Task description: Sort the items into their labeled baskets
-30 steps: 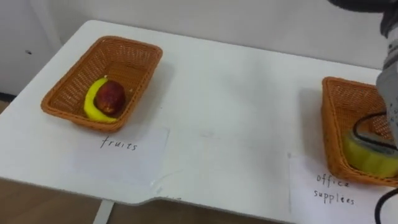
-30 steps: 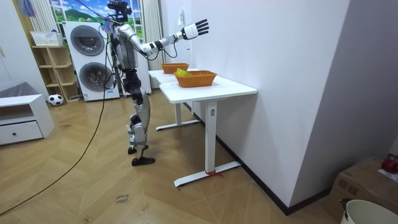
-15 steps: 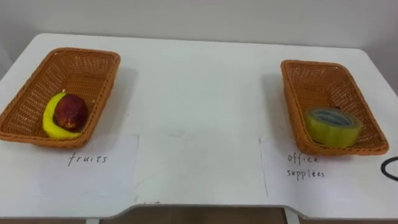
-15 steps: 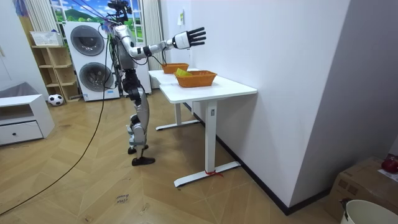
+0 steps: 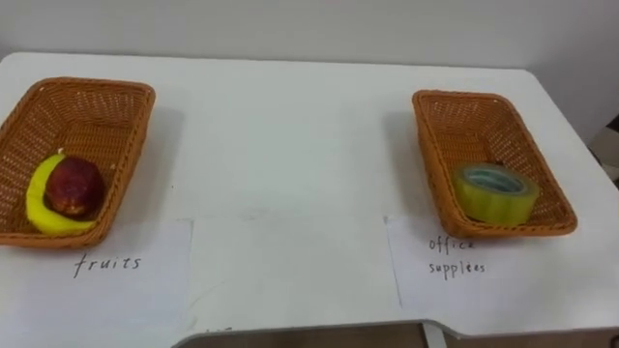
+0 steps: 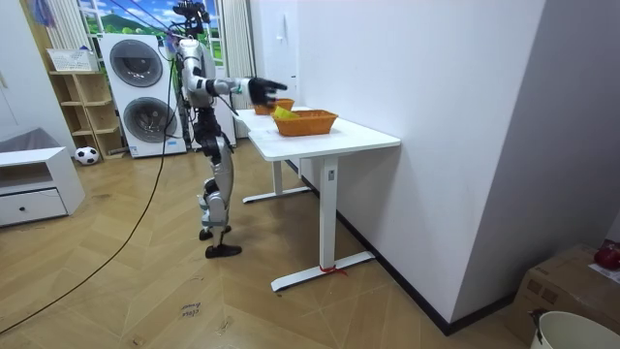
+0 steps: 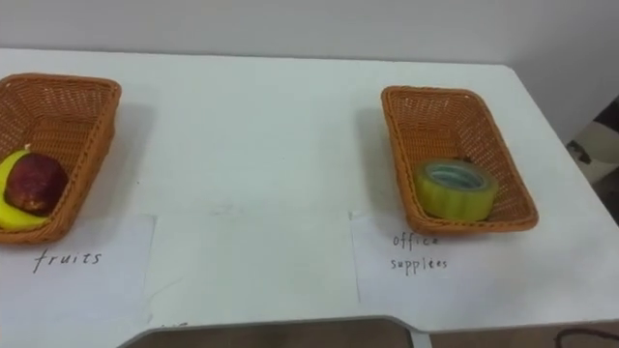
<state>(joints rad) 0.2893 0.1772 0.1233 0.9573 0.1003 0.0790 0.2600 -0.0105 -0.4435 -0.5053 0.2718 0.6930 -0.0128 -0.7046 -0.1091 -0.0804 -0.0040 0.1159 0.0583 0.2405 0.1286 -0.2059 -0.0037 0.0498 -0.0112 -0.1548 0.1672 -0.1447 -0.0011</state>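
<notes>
Far left, the fruit basket [image 5: 97,89] holds the banana [image 5: 37,211] with the apple [image 5: 73,187] lying on it, both against the near wall. A paper label [image 5: 106,263] lies just in front of that basket. The middle of the table [image 5: 290,145] is bare, with nothing waiting to be sorted. To the right, the office basket [image 5: 464,100] holds the tape [image 5: 495,191], lying flat at its near end, and a second label [image 5: 455,257] lies in front of it.

What has changed is my own arm. A second ago it hung over the office basket at the right edge of my sight, hand raised high and spread. In the room view my right hand [image 6: 260,89] has since come down but is still well above the table, short of the baskets. It is smeared there, so I cannot tell whether the fingers are loose or curled. Nothing appears to be in it. My head has swung too, so both baskets now sit square before me.

I judge the sorting finished: fruit left, tape right
</notes>
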